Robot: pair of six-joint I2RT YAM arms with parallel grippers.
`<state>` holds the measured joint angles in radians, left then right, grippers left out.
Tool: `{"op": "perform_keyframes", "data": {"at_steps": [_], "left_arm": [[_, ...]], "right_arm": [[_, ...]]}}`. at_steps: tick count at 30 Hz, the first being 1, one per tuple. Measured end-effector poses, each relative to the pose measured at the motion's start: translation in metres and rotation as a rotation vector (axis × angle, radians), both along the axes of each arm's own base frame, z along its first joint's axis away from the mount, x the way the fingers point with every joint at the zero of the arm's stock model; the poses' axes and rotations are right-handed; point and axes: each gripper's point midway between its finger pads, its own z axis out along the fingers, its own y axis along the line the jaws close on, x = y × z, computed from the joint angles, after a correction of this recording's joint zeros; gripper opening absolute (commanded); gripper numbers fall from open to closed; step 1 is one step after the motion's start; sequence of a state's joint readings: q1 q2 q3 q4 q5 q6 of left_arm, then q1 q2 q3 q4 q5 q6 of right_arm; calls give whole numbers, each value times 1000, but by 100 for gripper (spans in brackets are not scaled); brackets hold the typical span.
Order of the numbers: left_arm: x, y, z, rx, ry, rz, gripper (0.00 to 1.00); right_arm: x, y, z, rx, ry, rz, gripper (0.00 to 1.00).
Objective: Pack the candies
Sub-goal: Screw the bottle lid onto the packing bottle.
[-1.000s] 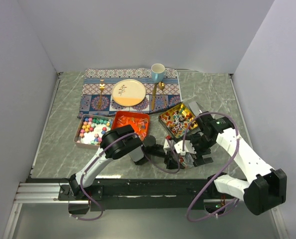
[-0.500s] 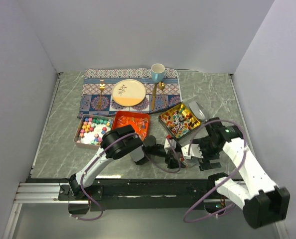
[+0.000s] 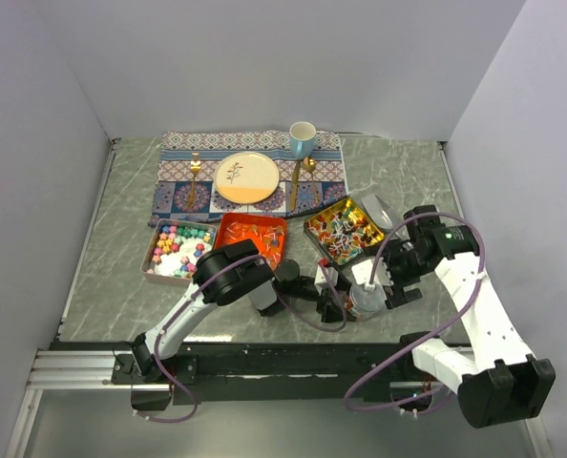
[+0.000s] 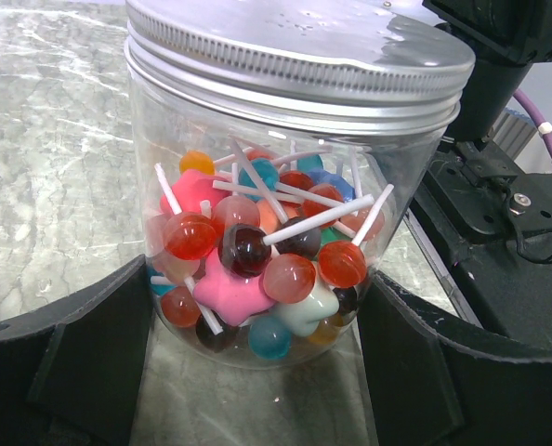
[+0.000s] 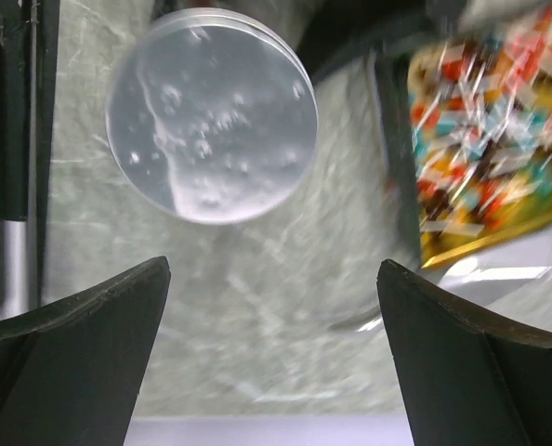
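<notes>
Candies lay in three tins beyond the left claw overhead, its arm stretched low and sideways. From the left wrist, its fingers squeezed a lidded jar of lollipops. From the right wrist, the right claw gaped downward, lid off-centre ahead; descending there, a finger might knock the jar loose.

jar between left gripper jaws, candies in tins behind

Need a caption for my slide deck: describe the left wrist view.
Left gripper clasps a clear jar of lollipops, silver lid on, standing on the marble table.
</notes>
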<state>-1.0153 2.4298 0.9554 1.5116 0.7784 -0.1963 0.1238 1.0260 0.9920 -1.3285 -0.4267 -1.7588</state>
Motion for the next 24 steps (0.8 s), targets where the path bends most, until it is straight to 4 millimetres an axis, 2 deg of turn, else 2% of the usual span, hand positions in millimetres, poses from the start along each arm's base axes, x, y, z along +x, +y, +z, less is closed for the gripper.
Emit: {"op": "perform_keyframes", "data": {"at_steps": [7,16,24], "left_arm": [[0,-1,0,-2,-1,-1,1],[1,-2,0,-4,-2,-2,1],[1,-2,0,-4,-3,-2,1]], "right_arm": [[-18,12,-16,-11,-28,220,100],[-28,34,-24,18,16,363,100],[-32,47,-32,39,72,420,100]]}}
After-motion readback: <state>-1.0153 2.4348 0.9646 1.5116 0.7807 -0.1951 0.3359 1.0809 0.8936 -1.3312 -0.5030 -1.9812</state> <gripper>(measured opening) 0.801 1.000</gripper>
